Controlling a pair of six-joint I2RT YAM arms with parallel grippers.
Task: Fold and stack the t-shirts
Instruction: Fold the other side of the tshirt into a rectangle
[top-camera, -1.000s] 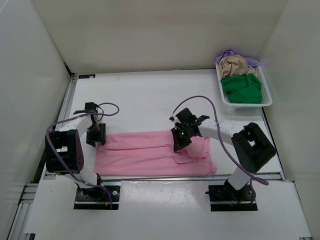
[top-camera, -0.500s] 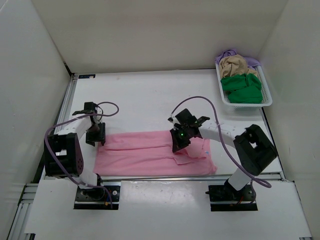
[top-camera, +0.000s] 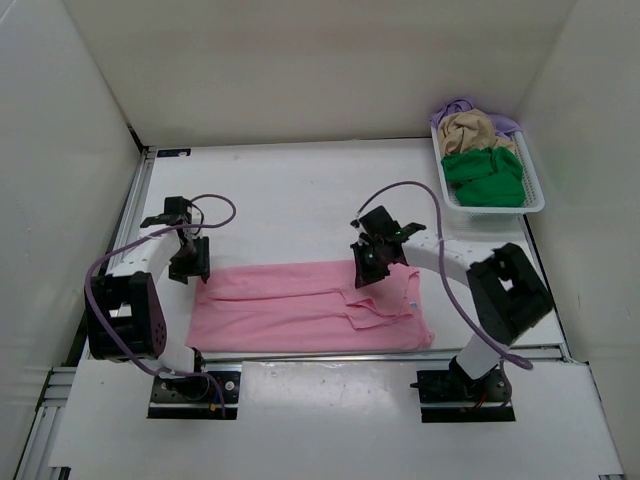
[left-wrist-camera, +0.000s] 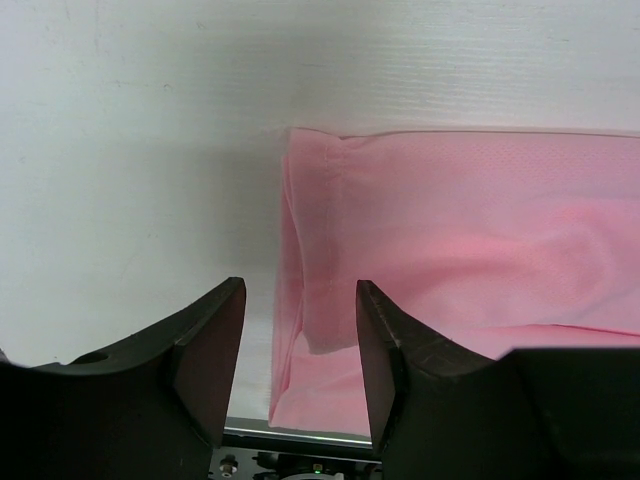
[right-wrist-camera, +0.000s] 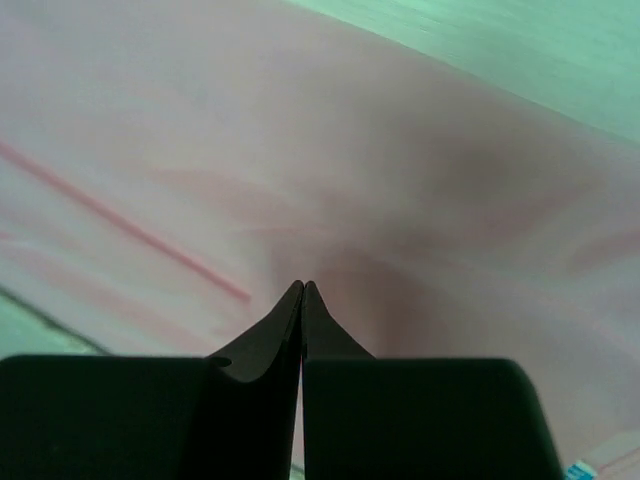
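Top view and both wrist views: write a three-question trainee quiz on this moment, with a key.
1. True or false: the right gripper is shut over the pink t-shirt.
2. What lies in the white basket? A) the green shirt, the tan shirt and the lavender shirt; B) only the pink t-shirt; C) nothing.
3. Fill in: the left gripper stands ____ at the pink t-shirt's left edge.
Key: 1 true; 2 A; 3 open.
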